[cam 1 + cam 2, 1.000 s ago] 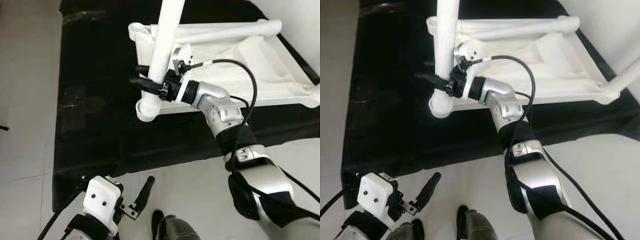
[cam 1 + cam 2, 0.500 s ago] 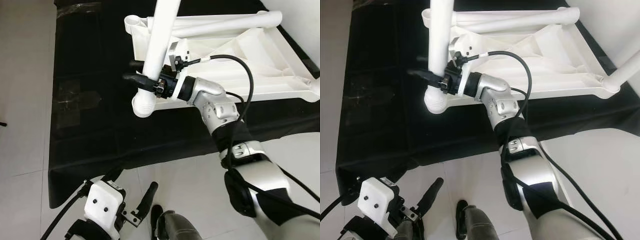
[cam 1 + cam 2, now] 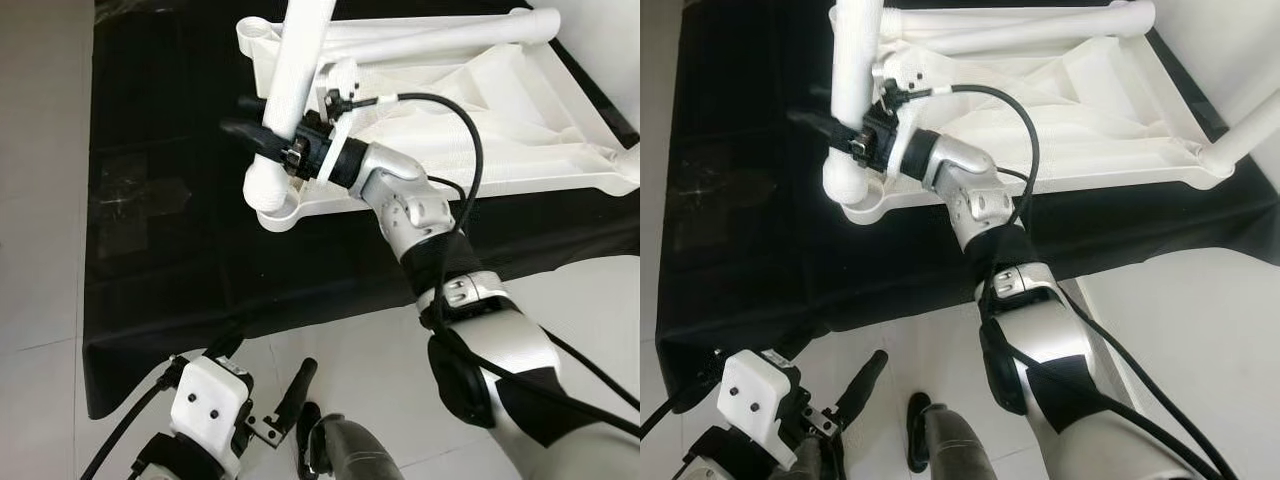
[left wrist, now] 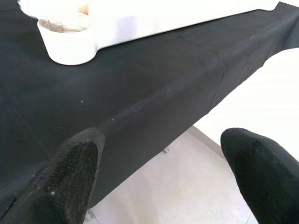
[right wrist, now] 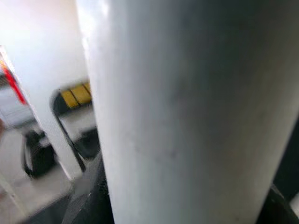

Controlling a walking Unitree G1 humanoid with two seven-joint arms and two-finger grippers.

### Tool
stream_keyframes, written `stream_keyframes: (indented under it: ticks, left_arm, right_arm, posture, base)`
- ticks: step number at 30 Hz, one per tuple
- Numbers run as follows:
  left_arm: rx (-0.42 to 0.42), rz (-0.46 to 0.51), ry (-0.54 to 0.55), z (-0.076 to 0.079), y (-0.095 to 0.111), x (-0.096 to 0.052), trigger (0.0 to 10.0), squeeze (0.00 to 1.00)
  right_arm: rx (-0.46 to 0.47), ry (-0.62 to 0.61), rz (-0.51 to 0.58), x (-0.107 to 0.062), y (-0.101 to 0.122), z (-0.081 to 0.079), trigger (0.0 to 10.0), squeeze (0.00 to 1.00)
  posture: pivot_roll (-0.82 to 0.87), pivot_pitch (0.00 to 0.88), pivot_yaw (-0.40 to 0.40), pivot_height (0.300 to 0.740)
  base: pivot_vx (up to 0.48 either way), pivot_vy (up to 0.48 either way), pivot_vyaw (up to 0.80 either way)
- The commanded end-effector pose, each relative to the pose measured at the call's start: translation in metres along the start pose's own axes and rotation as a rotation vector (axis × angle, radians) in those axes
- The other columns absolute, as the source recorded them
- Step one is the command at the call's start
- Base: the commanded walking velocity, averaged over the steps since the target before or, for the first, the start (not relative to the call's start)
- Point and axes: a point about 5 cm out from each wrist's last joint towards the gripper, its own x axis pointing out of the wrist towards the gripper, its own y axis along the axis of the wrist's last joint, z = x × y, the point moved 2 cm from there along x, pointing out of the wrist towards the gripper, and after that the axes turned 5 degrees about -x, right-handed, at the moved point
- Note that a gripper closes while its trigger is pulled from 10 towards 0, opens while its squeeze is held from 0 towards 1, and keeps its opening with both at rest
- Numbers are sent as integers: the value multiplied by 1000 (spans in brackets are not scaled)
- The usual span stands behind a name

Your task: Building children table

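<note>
Low on the left, the left gripper (image 3: 262, 400) hangs idle over the pale floor (image 3: 40, 200), just off the near edge of a table draped in black cloth (image 3: 160, 230). Its jaws stand apart with nothing between them; in the left wrist view the two black fingers (image 4: 65, 177) frame the cloth's hanging edge and a round white socket (image 4: 67, 44) beyond.

Further right, on the cloth, lies the upturned white tabletop (image 3: 500, 110), its ribbed underside facing up. A round socket sits at its near left corner (image 3: 280, 212), another at the far left corner (image 3: 255, 35). One white leg (image 3: 440, 35) lies flat along the far edge of the tabletop, and another leg (image 3: 1250, 135) sticks out from its right corner.

At the near left corner a white leg (image 3: 285, 100) stands nearly upright, its lower end at the socket; whether it is seated I cannot tell. The right gripper (image 3: 262, 128) reaches in from the right, jaws clamped on that leg just above its lower end. Up close in the right wrist view, the leg (image 5: 187, 116) is a broad pale column.

The silver right arm (image 3: 480, 330) runs back toward the lower right, a black cable (image 3: 470, 150) looping over it.
</note>
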Motion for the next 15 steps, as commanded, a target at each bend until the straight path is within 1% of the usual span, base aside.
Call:
stream_keyframes:
  ticks: [1, 2, 10, 12, 14, 15]
  left_arm:
    - [-11, -36, -2, 3, -7, -2, 10000, 0]
    - [-10, -35, -1, 3, -7, -2, 10000, 0]
    - [-9, -33, -3, 2, -7, -1, 10000, 0]
    - [-9, -34, -3, 2, -7, -1, 10000, 0]
    - [-9, -33, -2, 2, -7, -1, 10000, 0]
    - [-9, -33, -2, 2, -7, -1, 10000, 0]
  right_arm:
    - [-18, -28, -68, -2, -11, 2, 10000, 0]
    - [-24, -42, -94, -4, -13, 5, 10000, 0]
    - [-2, -38, -129, -9, -17, 8, 10000, 0]
    - [3, -25, -135, -9, -19, 7, 10000, 0]
    - [37, 65, -134, -8, -25, -6, 10000, 0]
    - [37, 65, -134, -8, -25, -6, 10000, 0]
  posture:
    - [-130, 322, -147, 740]
    - [-132, 321, -146, 740]
    - [-138, 322, -144, 740]
    - [-139, 324, -145, 740]
    - [-138, 323, -145, 740]
    - [-138, 323, -145, 740]
  base:
    - [0, 0, 0]
    - [0, 0, 0]
    - [0, 0, 0]
    - [0, 0, 0]
    - [0, 0, 0]
    - [0, 0, 0]
